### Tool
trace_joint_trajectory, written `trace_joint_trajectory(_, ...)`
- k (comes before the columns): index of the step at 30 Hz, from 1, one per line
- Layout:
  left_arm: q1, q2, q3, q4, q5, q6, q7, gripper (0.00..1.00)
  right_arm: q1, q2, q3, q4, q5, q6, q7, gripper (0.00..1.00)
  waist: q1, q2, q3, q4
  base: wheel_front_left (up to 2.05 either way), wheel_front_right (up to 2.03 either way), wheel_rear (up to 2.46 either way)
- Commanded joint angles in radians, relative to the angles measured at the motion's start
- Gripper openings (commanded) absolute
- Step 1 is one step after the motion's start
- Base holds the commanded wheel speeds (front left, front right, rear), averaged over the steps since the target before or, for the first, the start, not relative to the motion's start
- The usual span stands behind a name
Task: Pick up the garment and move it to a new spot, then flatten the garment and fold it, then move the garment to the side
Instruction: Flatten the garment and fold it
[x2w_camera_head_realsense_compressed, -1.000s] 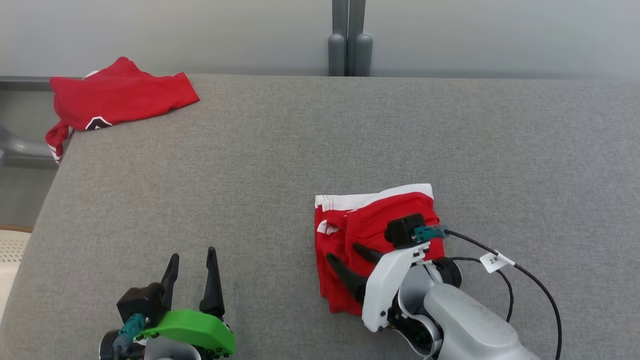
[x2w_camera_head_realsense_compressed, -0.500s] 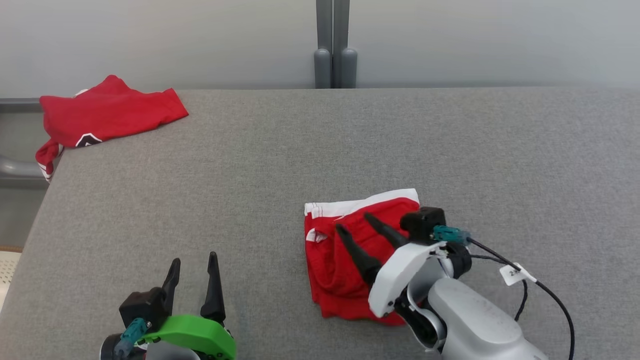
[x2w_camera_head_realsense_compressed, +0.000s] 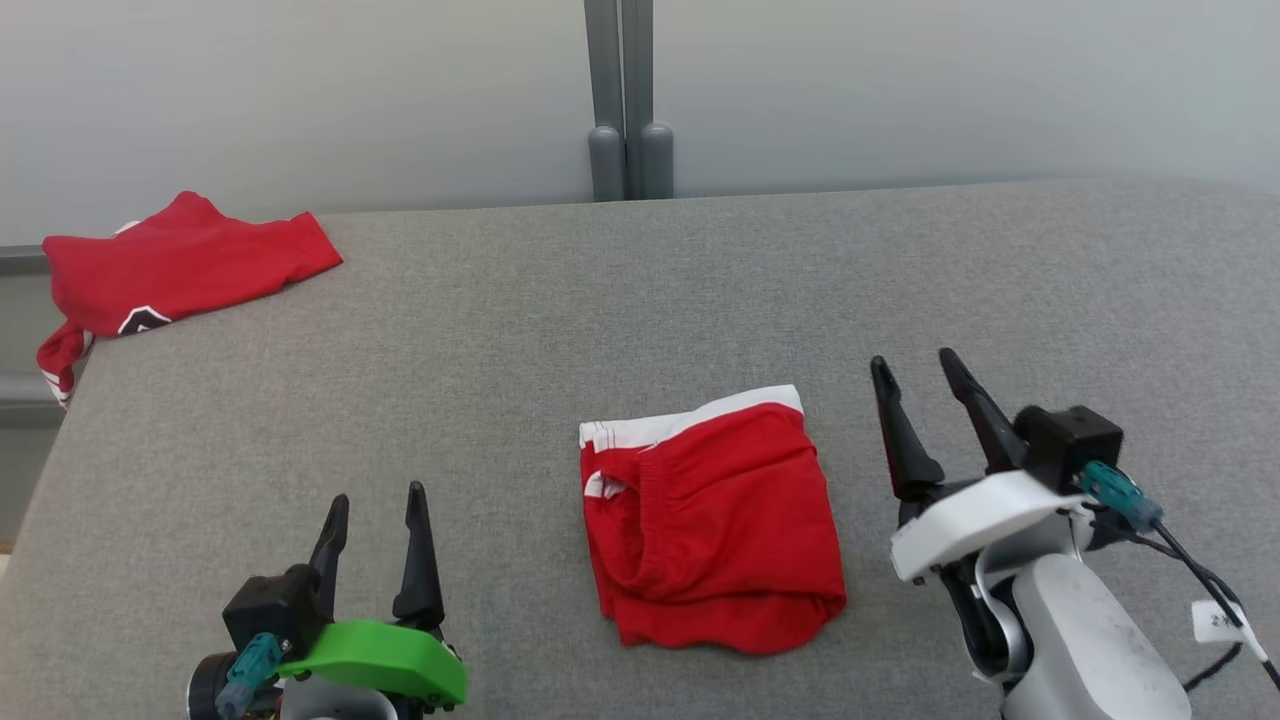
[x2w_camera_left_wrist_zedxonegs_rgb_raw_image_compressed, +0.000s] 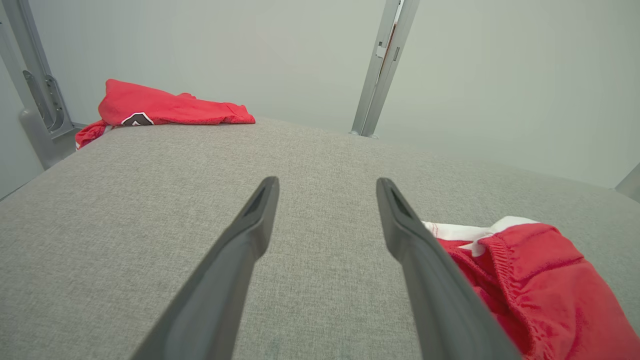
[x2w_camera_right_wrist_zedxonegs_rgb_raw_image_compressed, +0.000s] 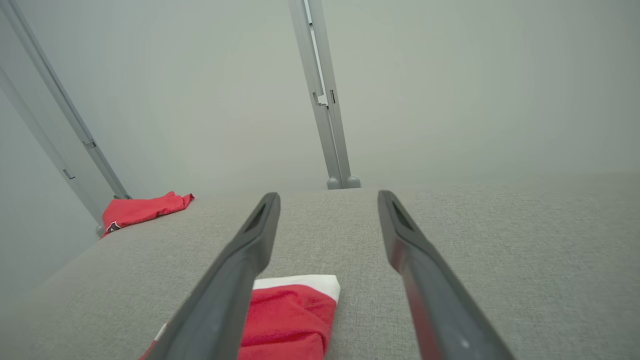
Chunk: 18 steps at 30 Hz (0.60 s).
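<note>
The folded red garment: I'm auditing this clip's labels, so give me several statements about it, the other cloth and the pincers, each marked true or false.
1. The folded red garment lies flat on the grey table, between the two pincers. True.
2. The right pincer is clamped on the garment. False: it is open and holds nothing, standing apart to the garment's right.
3. The left pincer is open and holds nothing. True.
4. The second red garment sits at the table's far right corner. False: it is at the far left corner, partly hanging over the edge.
5. The folded garment's white band runs along its far edge. True.
</note>
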Motion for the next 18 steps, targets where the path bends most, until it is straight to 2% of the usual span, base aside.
trace_joint_trajectory(1,0.018,-0.005,0.014,-0.014,0.009,-0.004,-0.003,1.00,0.042,0.007,-0.031,-0.035,-0.030,0.000,-0.002,1.00,0.0000,0.0000,-0.001,-0.004,0.00,0.00,0.00)
trace_joint_trajectory(5,0.043,-0.015,0.041,-0.043,0.037,-0.013,-0.003,1.00,0.118,0.017,-0.098,-0.121,-0.075,0.000,-0.002,1.00,0.0000,0.0000,-0.004,-0.011,0.00,0.00,0.00)
trace_joint_trajectory(9,0.073,-0.032,0.068,-0.061,0.062,-0.026,-0.003,1.00,0.180,0.023,-0.116,-0.183,-0.103,0.000,-0.003,1.00,0.0000,0.0000,-0.008,-0.015,0.00,0.00,0.00)
trace_joint_trajectory(13,0.100,-0.044,0.093,-0.065,0.089,-0.038,-0.003,1.00,0.229,0.024,-0.136,-0.221,-0.133,0.000,-0.003,1.00,0.0000,0.0000,-0.013,-0.017,0.00,0.00,0.00)
trace_joint_trajectory(18,0.121,-0.060,0.120,-0.064,0.120,-0.053,-0.003,1.00,0.266,0.025,-0.145,-0.239,-0.110,0.000,-0.003,1.00,0.0000,0.0000,-0.015,-0.020,0.00,0.00,0.00)
